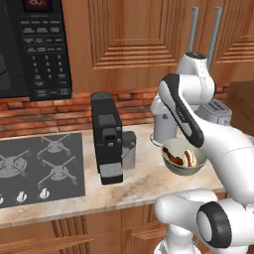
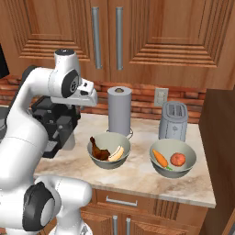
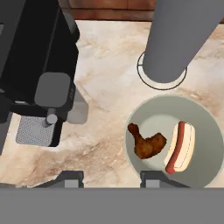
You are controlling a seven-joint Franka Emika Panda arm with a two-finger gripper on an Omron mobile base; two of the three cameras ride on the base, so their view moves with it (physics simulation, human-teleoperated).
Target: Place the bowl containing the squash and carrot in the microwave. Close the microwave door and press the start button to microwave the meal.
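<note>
Rightmost, bowl with squash and carrot.

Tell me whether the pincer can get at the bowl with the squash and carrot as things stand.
Probably yes. The bowl sits uncovered on the counter, its rim free; the pincer hangs over the counter between the coffee machine and the other bowl beside it, so it must shift sideways.

A home kitchen: carved wooden cabinets with long steel handles hang above a red-brick backsplash and a marbled stone counter. A gas cooktop lies at 9 o'clock in the left base view, under a black microwave; a coffee machine, toaster and paper-towel roll line the wall
</note>
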